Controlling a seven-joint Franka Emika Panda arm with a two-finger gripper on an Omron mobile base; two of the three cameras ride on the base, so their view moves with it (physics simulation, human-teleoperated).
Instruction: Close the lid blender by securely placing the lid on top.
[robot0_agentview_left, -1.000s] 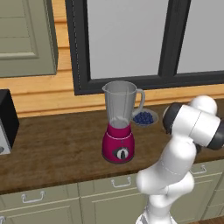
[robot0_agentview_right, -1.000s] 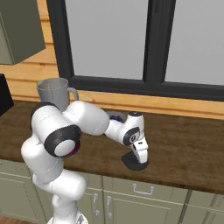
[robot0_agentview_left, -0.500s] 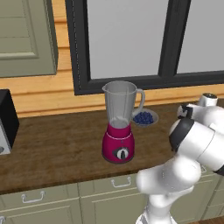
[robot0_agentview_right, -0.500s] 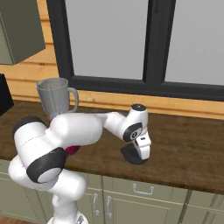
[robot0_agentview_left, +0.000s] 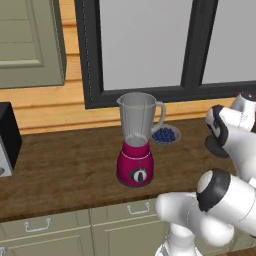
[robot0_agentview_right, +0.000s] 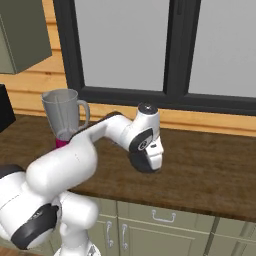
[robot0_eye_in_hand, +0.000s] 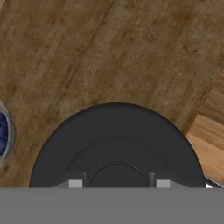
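Note:
The blender (robot0_agentview_left: 135, 145) stands on the counter with a magenta base, a dark dial and a clear jar open at the top; it also rises behind the arm (robot0_agentview_right: 62, 112). The lid (robot0_eye_in_hand: 116, 140), a dark round cap, hangs just above the wood, to the right of the blender. My gripper (robot0_eye_in_hand: 119, 183) is shut on the lid's raised centre knob from above. From the base cameras the lid (robot0_agentview_right: 144, 165) (robot0_agentview_left: 216, 148) shows as a dark disc under the white hand (robot0_agentview_right: 149, 145), off the counter top.
A small bowl of blueberries (robot0_agentview_left: 165, 135) sits behind the blender to its right, and its rim (robot0_eye_in_hand: 5, 135) shows beside the lid. A black appliance (robot0_agentview_left: 7, 140) stands at the counter's left end. A dark-framed window (robot0_agentview_left: 145, 50) runs along the back wall.
The hand has risen and swung with the lid held in it, lifting the lid off the counter. The arm's elbow has folded differently. The blender and the bowl stayed put.

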